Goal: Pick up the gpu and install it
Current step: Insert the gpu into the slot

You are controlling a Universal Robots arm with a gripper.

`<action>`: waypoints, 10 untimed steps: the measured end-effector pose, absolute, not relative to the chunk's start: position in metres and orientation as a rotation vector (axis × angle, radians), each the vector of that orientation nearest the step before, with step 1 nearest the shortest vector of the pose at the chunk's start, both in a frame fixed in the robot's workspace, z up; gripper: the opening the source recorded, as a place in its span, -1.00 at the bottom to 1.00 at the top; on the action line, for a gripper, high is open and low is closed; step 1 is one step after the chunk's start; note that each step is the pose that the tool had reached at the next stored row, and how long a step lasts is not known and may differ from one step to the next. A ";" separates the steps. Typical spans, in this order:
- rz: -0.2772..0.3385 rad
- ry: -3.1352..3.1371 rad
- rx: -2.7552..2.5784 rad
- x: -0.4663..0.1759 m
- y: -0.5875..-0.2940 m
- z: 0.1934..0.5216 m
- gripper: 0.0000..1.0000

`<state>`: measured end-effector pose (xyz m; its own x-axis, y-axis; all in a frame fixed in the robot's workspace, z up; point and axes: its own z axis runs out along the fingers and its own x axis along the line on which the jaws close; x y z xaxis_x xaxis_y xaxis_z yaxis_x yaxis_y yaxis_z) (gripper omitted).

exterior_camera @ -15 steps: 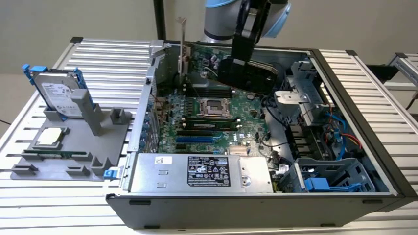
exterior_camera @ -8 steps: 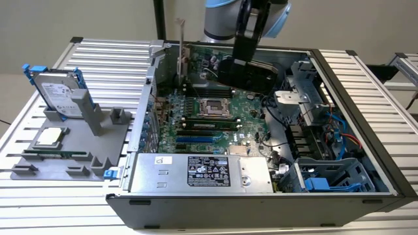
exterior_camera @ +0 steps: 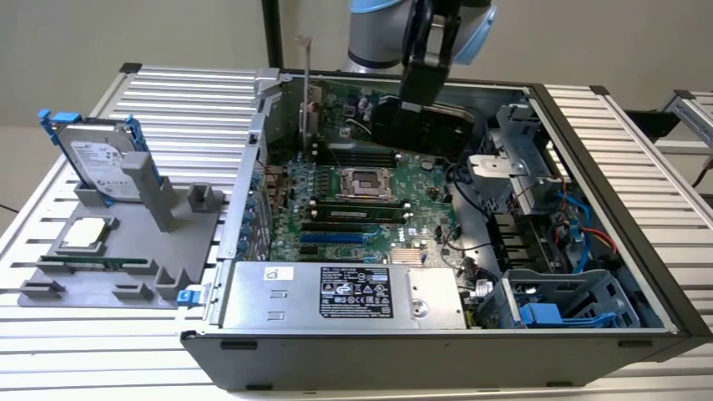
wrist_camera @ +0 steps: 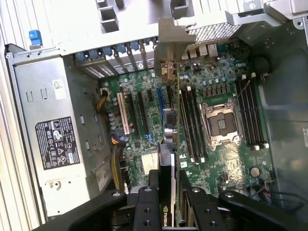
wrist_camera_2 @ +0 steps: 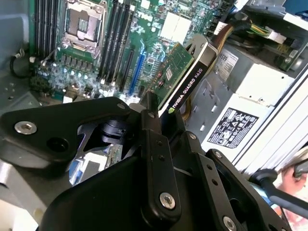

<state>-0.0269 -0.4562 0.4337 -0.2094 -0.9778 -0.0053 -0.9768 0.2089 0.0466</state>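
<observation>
Open case on a slatted counter, with a parts rack beside it.
The case (exterior_camera: pixel 446 363) lies on its side on the counter (exterior_camera: pixel 179 100), its motherboard (exterior_camera: pixel 334 225) facing up, the socket (exterior_camera: pixel 362 180) set between rows of memory slots (wrist_camera: pixel 190 125). A power supply (exterior_camera: pixel 334 292) sits along the near wall, next to a blue drive cage (exterior_camera: pixel 540 317). At the exterior view's left, a grey rack (exterior_camera: pixel 123 246) holds an upright hard drive (exterior_camera: pixel 100 163) and a flat chip (exterior_camera: pixel 87 236).

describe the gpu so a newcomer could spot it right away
Find the open computer case on the slatted table. Above its green motherboard, the gripper holds the gpu: a black-shrouded card on edge, unlike the flat green board beneath.
</observation>
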 end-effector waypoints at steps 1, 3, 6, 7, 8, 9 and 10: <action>-0.061 -2.409 1.976 -0.027 -0.456 0.434 -1.00; -0.061 -2.381 2.008 -0.027 -0.456 0.434 -1.00; -0.060 -2.343 2.052 -0.027 -0.456 0.434 -1.00; -0.060 -2.331 2.065 -0.027 -0.456 0.434 -1.00; -0.060 -2.320 2.077 -0.027 -0.456 0.434 -1.00; -0.059 -2.308 2.090 -0.027 -0.456 0.434 -1.00; -0.059 -2.295 2.104 -0.027 -0.456 0.434 -1.00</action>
<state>-0.0269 -0.4560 0.4337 -0.0869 -0.9962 -0.0052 -0.9952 0.0866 0.0466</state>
